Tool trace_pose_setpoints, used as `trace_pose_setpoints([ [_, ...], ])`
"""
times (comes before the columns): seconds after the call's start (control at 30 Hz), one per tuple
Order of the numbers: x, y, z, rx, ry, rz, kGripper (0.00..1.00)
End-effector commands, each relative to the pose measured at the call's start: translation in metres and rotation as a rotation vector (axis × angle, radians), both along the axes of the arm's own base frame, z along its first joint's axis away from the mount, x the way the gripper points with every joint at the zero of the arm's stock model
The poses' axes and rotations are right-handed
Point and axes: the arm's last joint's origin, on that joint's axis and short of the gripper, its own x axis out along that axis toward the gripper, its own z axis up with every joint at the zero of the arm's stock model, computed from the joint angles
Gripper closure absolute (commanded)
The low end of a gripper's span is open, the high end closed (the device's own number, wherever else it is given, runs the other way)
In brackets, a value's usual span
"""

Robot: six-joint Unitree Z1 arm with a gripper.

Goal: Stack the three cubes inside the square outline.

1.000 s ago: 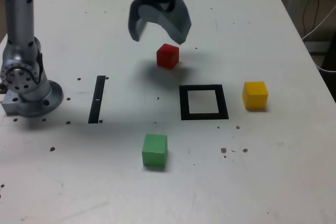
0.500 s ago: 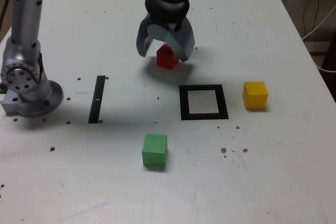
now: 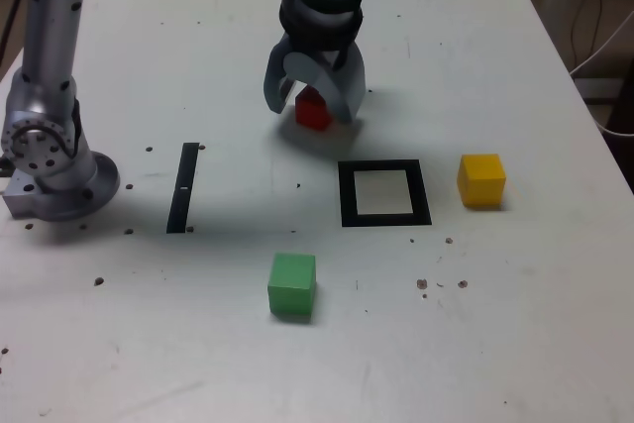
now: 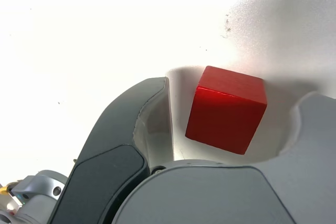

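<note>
The red cube (image 3: 313, 112) (image 4: 226, 109) rests on the white table, behind the square outline (image 3: 384, 218) in the exterior view. My gripper (image 3: 311, 110) (image 4: 239, 95) has come down over it with one finger on each side. In the wrist view a small gap still shows between the cube and the dark finger (image 4: 142, 114), so the jaws stand open and partly narrowed. The yellow cube (image 3: 481, 179) sits just to the exterior view's right of the outline. The green cube (image 3: 292, 284) lies nearer the front, towards the outline's left. The outline's white centre is bare.
A thin black strip (image 3: 183, 187) lies flat at the exterior view's left of the outline. The arm's grey base (image 3: 54, 170) stands at the far left edge. Small dark specks dot the table. Cables hang beyond the right edge.
The gripper dropped from above the table down around the red cube, and its jaws have narrowed towards the cube. None of the cubes has moved.
</note>
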Motion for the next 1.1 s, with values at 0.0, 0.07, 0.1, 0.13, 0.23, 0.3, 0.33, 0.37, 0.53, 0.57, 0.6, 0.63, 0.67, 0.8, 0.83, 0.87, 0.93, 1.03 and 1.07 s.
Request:
trace_pose_setpoints([
  [0.0,0.001,0.0,-0.001,-0.003,0.002,-0.003,0.38],
  [0.07,0.001,0.0,-0.002,-0.004,0.003,-0.006,0.41],
  [0.1,0.001,0.0,-0.002,-0.004,0.004,-0.007,0.42],
  [0.13,0.001,0.0,-0.003,-0.005,0.006,-0.008,0.43],
  [0.23,0.002,0.0,-0.005,-0.008,0.015,-0.009,0.47],
  [0.3,0.002,0.001,-0.006,-0.01,0.02,-0.01,0.49],
  [0.33,0.003,0.001,-0.006,-0.01,0.021,-0.01,0.49],
  [0.37,0.003,0.001,-0.006,-0.011,0.022,-0.01,0.49],
  [0.53,0.004,0.001,-0.006,-0.012,0.021,-0.011,0.57],
  [0.57,0.004,0.001,-0.006,-0.012,0.021,-0.011,0.58],
  [0.6,0.004,0.001,-0.006,-0.012,0.02,-0.011,0.6],
  [0.63,0.004,0.001,-0.005,-0.012,0.02,-0.011,0.6],
  [0.67,0.004,0.001,-0.005,-0.012,0.021,-0.011,0.61],
  [0.8,0.004,0.001,0.0,-0.012,0.018,-0.009,0.65],
  [0.83,0.004,0.001,0.003,-0.011,0.016,-0.008,0.66],
  [0.87,0.004,0.001,0.005,-0.01,0.015,-0.006,0.66],
  [0.93,0.003,0.001,0.011,-0.01,0.017,-0.002,0.67],
  [1.03,0.003,-0.001,0.018,-0.024,0.023,0.004,0.68],
  [1.07,0.004,-0.002,0.021,-0.032,0.025,0.005,0.69],
])
